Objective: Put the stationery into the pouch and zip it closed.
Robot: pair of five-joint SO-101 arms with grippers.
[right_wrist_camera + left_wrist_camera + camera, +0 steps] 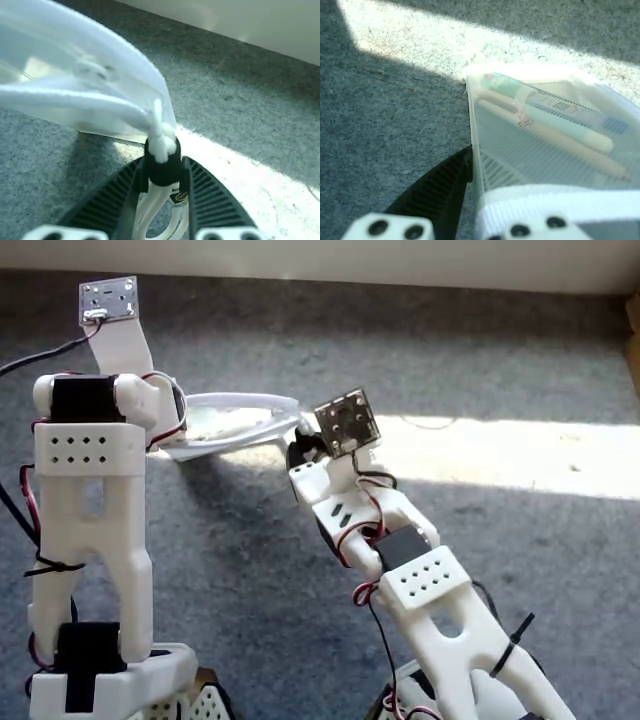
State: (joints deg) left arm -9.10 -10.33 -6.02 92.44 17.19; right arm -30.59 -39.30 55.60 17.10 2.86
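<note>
My right gripper [162, 167] is clenched on the black zipper slider [161, 170] with its white cord. My left gripper [472, 170] looks clamped on the left end of the translucent white mesh pouch [530, 150], which hangs between my arms above the grey carpet [500, 360]. A green-and-white pen [545, 117] and a beige pen [555, 142] lie inside. The zip tapes seem to spread apart leftwards, so I judge the zipping undone. I should draw the slider straight along the track, holding the left end firm and the pouch level.

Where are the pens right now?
The pens are inside the see-through pouch, seen in the left wrist view. In the high view the pouch sits between the left arm and the right arm, over the grey carpet.
</note>
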